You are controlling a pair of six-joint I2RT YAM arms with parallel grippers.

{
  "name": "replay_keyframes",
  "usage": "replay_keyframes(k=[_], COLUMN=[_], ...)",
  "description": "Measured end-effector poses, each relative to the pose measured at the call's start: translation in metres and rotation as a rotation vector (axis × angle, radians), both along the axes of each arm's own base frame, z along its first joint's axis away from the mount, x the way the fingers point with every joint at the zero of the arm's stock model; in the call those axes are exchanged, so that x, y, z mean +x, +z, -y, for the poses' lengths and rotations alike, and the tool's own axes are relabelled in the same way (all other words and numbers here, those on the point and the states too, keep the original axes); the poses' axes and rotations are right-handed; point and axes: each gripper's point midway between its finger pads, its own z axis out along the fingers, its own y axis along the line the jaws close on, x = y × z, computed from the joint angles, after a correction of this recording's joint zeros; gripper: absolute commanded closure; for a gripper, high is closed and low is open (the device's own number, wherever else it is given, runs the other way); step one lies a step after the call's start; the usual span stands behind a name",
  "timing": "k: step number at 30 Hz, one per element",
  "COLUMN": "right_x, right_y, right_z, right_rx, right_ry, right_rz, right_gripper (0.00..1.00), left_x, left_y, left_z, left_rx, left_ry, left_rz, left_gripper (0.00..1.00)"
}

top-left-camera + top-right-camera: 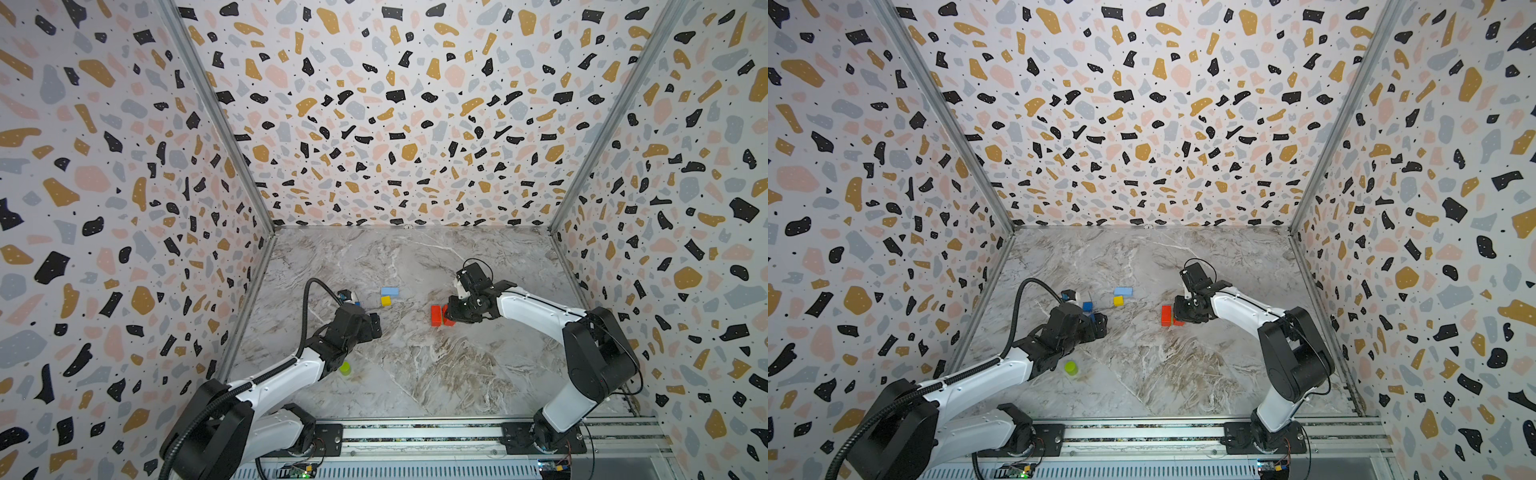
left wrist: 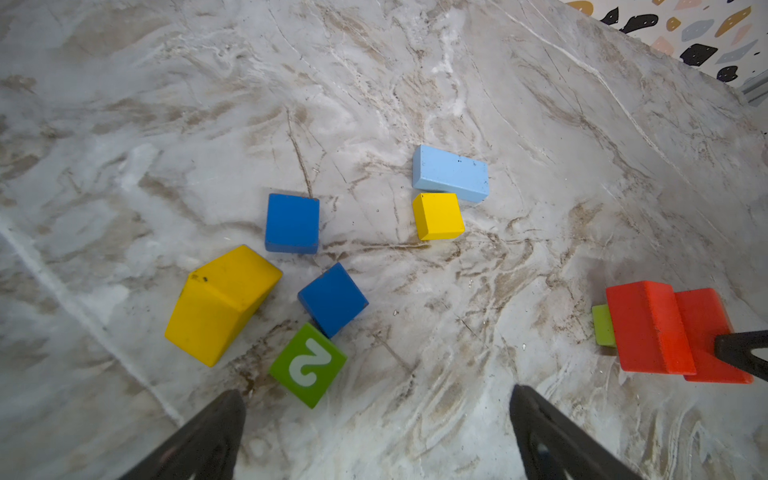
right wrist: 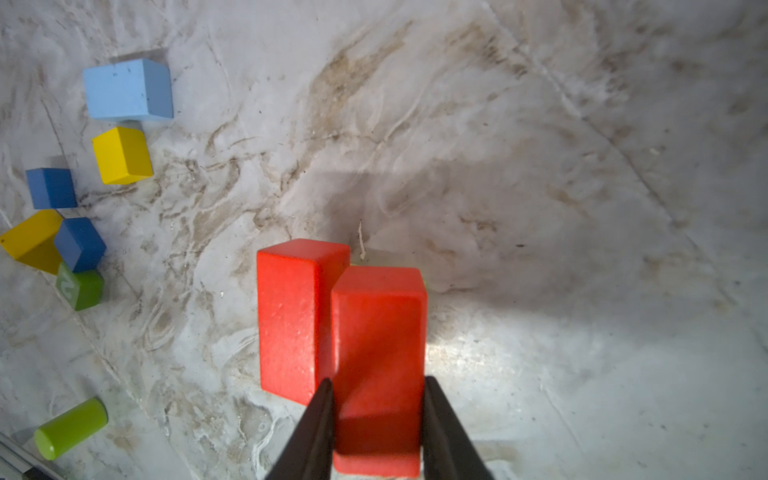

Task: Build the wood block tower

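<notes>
The right arm reaches in low over the tabletop (image 1: 415,374). The right end effector (image 3: 376,386) is clamped on the sides of a red block (image 3: 378,332), which sits tight against a second red block (image 3: 291,316). The left arm stretches forward, and the left end effector (image 2: 376,395) is spread wide above a loose cluster of wood blocks (image 2: 332,299). The green numbered cube (image 2: 308,365) lies nearest, just beyond one fingertip.
</notes>
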Motion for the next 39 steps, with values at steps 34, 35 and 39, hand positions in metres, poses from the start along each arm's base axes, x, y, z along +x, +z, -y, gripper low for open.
replay_keyframes(k=[34, 35, 39], right_x=[-0.0014, -0.0016, -0.0022], right_y=[-0.0067, -0.0067, -0.0068], right_z=[-0.003, -0.0032, -0.0044], right_rx=[-0.009, -0.009, -0.01], right_ry=[0.009, 0.01, 0.013], right_rz=[-0.01, -0.01, -0.01], right_gripper=[0.82, 0.81, 0.75], left_x=[-0.0002, -0.0002, -0.0011], left_y=[0.0007, 0.0007, -0.0011], left_z=[0.0035, 0.0035, 0.0029], left_rx=[-0.015, -0.015, -0.014], left_ry=[-0.013, -0.013, -0.013], left_rz=[0.0, 0.0, -0.003], left_gripper=[0.0, 0.0, 0.0])
